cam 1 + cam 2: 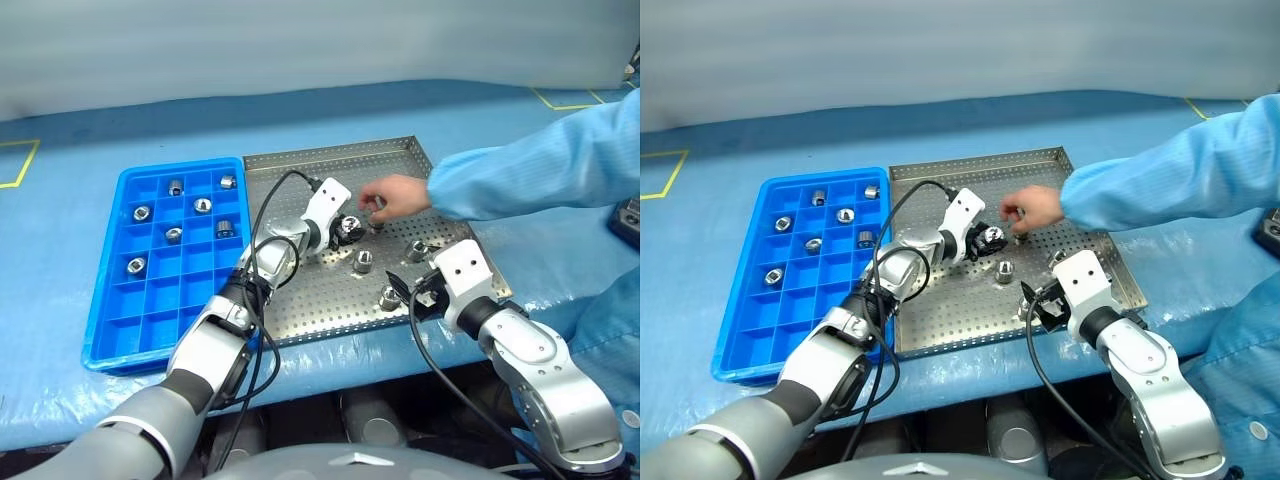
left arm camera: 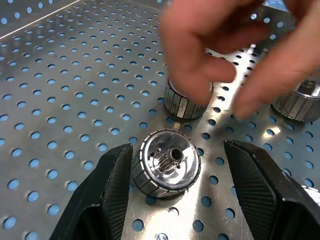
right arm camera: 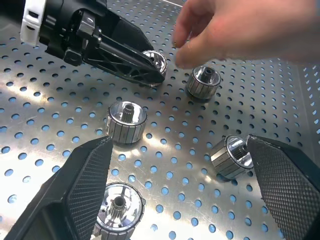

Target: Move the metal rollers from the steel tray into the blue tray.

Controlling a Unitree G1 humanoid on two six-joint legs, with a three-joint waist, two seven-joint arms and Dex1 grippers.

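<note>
Black fingers (image 2: pixel 117 185) of the left end effector (image 2: pixel 187 187) stand open around one metal roller (image 2: pixel 166 164) on the steel tray (image 1: pixel 300 165), gripping nothing, and closing could pinch the person's hand (image 1: pixel 395 197) just beside it or knock it over.

Bright, even light falls from above, and shadows on the blue desk (image 1: pixel 90 120) are soft and faint. The steel tray (image 1: pixel 300 165) throws back white glare, strongest around its perforations in the wrist views. A person's hand (image 2: pixel 235 55) is smeared by blur in the left wrist view, while the roller (image 2: pixel 167 164) below it is sharp. The head views stay clear and bow slightly at the edges.
</note>
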